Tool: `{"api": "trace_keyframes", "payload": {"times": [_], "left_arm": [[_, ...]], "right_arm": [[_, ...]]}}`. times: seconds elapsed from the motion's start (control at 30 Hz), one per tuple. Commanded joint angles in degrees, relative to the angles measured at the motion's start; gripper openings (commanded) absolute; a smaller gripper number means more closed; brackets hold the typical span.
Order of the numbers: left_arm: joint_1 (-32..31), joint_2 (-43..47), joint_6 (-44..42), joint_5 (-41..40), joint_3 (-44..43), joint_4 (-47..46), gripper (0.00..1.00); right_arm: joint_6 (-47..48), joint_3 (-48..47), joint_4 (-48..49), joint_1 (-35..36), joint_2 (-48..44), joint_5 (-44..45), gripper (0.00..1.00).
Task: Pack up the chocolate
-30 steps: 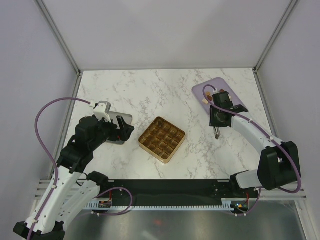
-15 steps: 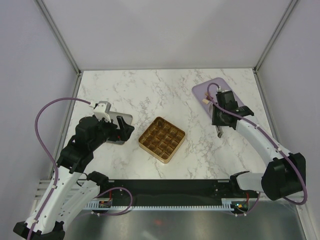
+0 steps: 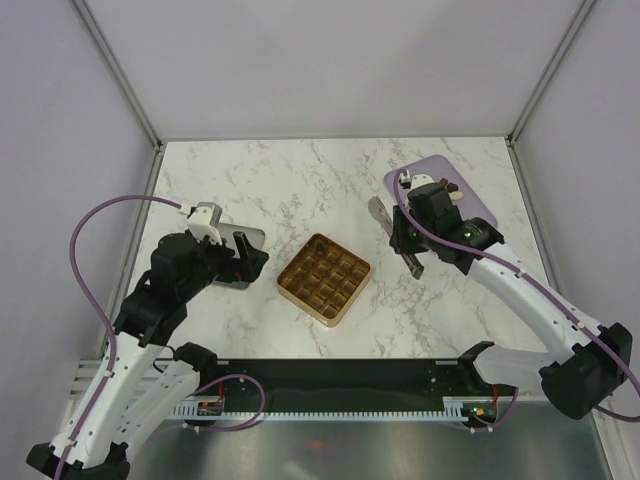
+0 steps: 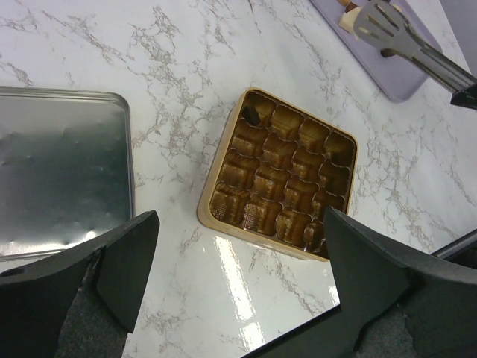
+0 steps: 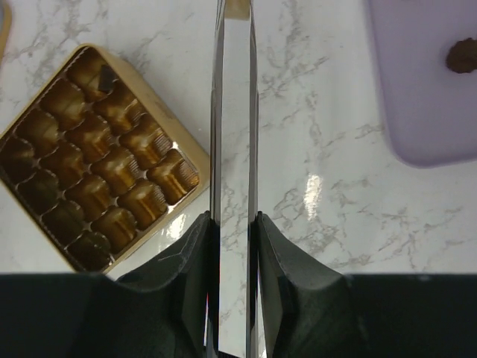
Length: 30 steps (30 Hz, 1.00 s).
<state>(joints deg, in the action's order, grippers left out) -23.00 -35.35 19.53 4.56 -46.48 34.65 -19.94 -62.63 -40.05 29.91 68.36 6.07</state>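
Note:
The gold grid tray [image 3: 323,278] lies mid-table and holds one dark chocolate piece [image 4: 250,113] in a corner cell, also seen in the right wrist view [image 5: 106,73]. More chocolate pieces [image 3: 450,187] lie on the purple board [image 3: 470,205]; one brown piece [image 5: 462,56] shows in the right wrist view. My right gripper [image 3: 407,240] is shut on metal tongs [image 5: 234,134], whose tips [image 3: 378,208] hang between board and tray. Something tan [image 5: 237,7] shows between the tips; I cannot tell if it is gripped. My left gripper [image 3: 245,258] is open and empty, left of the tray.
A silver tin part [image 4: 59,171] lies on the marble just left of the tray, under my left gripper. The purple board sits at the back right near the right frame post. A black rail runs along the table's near edge [image 3: 330,372].
My right arm has moved left, away from the purple board, and the tongs have swung so their tips now point toward the table's middle. The left arm has not moved.

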Motion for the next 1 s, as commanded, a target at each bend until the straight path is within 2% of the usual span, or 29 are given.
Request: {"api": "trace_keyframes", "payload": {"times": [0.0,0.13,0.47,0.97], "left_arm": [[-0.3,0.1,-2.3,-1.2,0.4,-0.1,1.00],[-0.3,0.2,-2.3,-1.3,0.4,0.0,1.00],[-0.3,0.1,-2.3,-1.1,0.5,0.0,1.00],[-0.3,0.2,-2.4,-1.1,0.3,0.0,1.00]], "right_arm": [[-2.6,-2.2,0.5,4.1,-0.1,-0.7,0.33],[-3.9,-1.6,1.3,9.7,0.7,-0.2,0.33],[-4.0,-2.2,2.8,18.4,4.9,-0.1,0.33],[-3.9,-2.7,1.7,21.9,8.7,3.5,0.36]]}}
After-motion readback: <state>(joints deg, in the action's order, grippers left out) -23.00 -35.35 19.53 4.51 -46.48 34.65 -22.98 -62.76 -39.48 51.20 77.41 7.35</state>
